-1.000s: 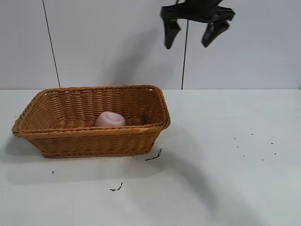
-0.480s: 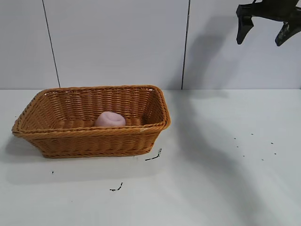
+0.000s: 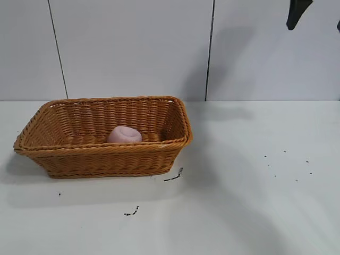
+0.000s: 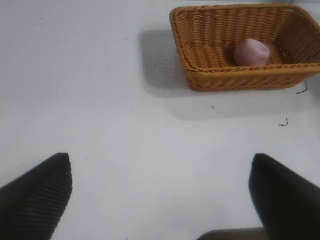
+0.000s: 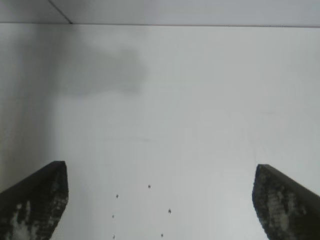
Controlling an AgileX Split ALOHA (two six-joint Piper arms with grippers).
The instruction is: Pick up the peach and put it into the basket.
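**Peach in basket, both grippers empty**

Exterior view: peach (image 3: pixel 124 134) resting on the floor of the basket (image 3: pixel 106 137), toward the near wall and a little right of centre, only its upper dome showing over the braided rim. Basket flat on the white table (image 3: pixel 249 202). Right gripper (image 3: pixel 314 13) high and well to the right of the basket, at the frame's upper corner; one dark finger in view, nothing hanging from it. Reads as the placing step done and the arm clear of the basket.

Left wrist view: left gripper (image 4: pixel 160 195) well apart from the basket, over bare table; fingers spread wide, nothing between them. Likely parked, out of the working arm's way. Peach (image 4: pixel 252 51) visible inside the basket (image 4: pixel 210 75).

Right wrist view: right gripper (image 5: pixel 160 195) spread close to full width, empty, aimed at bare table with a few dark specks (image 5: pixel 149 187). Basket not in sight from here.
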